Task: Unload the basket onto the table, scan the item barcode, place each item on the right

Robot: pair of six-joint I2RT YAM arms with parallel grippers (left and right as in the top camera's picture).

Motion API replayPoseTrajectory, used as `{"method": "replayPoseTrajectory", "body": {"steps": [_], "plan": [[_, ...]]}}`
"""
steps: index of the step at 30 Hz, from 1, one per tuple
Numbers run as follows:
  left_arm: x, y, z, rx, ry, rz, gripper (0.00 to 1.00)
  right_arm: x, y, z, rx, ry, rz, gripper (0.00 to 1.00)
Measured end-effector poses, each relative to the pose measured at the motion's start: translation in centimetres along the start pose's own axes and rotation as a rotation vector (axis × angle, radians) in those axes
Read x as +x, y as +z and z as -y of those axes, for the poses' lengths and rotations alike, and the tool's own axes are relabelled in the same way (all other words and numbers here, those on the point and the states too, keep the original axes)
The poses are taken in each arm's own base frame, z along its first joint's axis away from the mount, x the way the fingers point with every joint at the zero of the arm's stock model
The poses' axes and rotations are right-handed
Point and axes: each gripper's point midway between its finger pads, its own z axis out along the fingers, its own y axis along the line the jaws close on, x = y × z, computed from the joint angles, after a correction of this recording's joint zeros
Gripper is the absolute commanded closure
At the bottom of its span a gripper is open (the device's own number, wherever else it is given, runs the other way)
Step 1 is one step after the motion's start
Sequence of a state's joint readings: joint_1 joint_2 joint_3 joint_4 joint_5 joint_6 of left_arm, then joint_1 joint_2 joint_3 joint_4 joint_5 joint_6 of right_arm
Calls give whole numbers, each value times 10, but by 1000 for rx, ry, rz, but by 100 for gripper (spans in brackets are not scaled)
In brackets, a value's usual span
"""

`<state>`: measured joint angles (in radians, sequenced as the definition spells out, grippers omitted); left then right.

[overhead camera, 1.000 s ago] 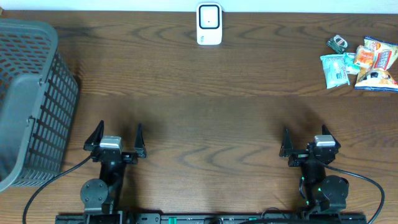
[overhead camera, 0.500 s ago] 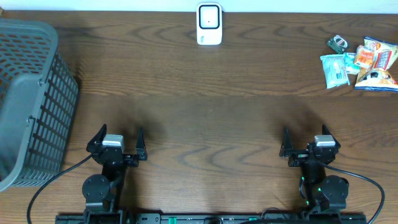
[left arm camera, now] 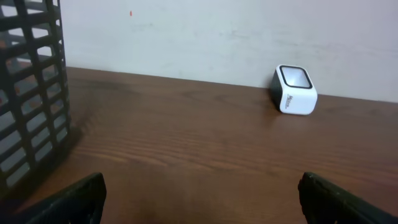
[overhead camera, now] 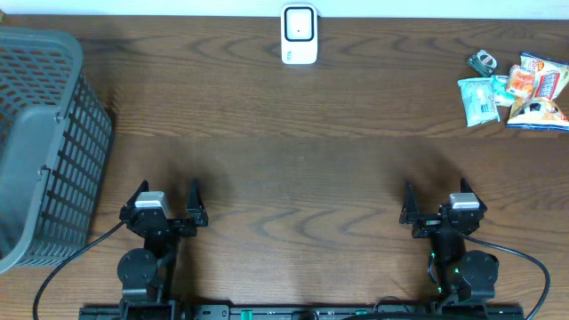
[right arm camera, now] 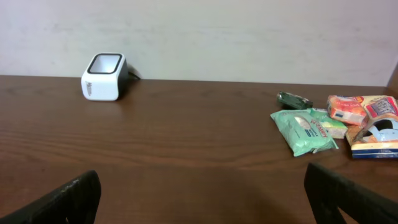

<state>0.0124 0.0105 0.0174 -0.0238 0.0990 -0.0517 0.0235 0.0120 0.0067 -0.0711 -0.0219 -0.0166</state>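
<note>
Currently both claws stand with fingers wide apart and nothing between them: left gripper and right gripper hover well above the near edge of the dark wood-grain tabletop. Candidate items lie heaped at the far right corner: a pale green soft film pack, orange and red printed snack packets, and a small dark object I cannot identify. Judgement: light, crinkly, slippery wrappers, easily crushed; pinch across a narrow side or sealed seam, leaving flat faces free. No barcode visible. White box-shaped scanner stands mid far edge; print on its side and on the packets is too small to read. Grey mesh plastic basket occupies the left edge.
</note>
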Motion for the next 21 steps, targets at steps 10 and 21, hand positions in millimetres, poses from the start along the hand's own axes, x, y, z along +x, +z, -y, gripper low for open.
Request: {"method": "replayPoseTrajectory", "body": {"steps": [10,21], "plan": [[0,0,0,3,34,0,2,0,0,0,0,0,0,1],[0,0,1,7,76,0,2,0,0,0,0,0,0,1]]}}
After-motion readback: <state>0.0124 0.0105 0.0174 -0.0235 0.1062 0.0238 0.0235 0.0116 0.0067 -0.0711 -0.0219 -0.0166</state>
